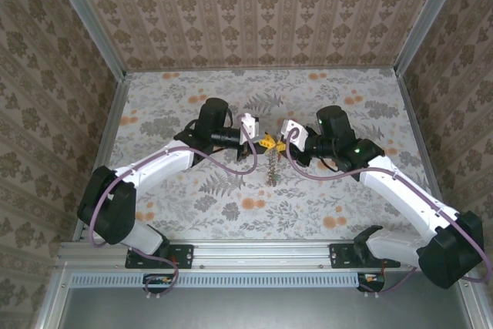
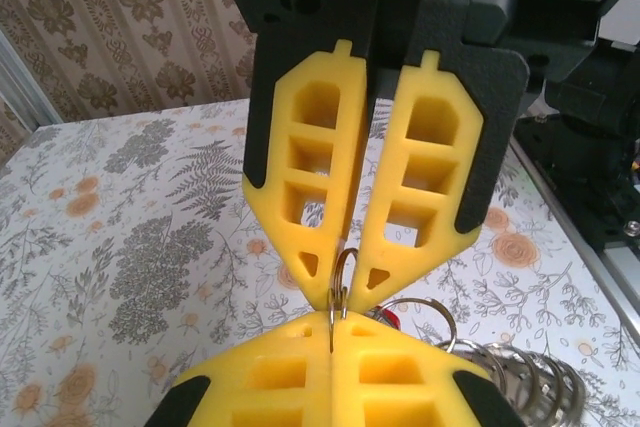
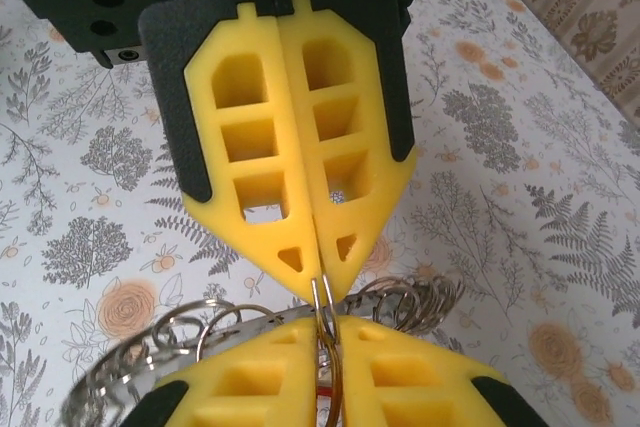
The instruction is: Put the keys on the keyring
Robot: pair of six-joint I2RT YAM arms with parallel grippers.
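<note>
We see the keyring [image 3: 410, 299] at mid-desk [image 1: 347, 206], left gripper [image 3: 320, 282] jaws pressed together on its thin wire, right gripper [image 2: 343, 292] jaws slightly open around the same loop; likely light, stiff, slick, so pinch bare wire, not floppy coil.

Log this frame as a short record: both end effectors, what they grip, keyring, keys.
left end effector: shut on a thin wire loop
right end effector: tips around the same loop from the opposite side; grip unclear
keyring: coiled, just beside the loop
keys: one red head by the loop, mostly hidden
</note>
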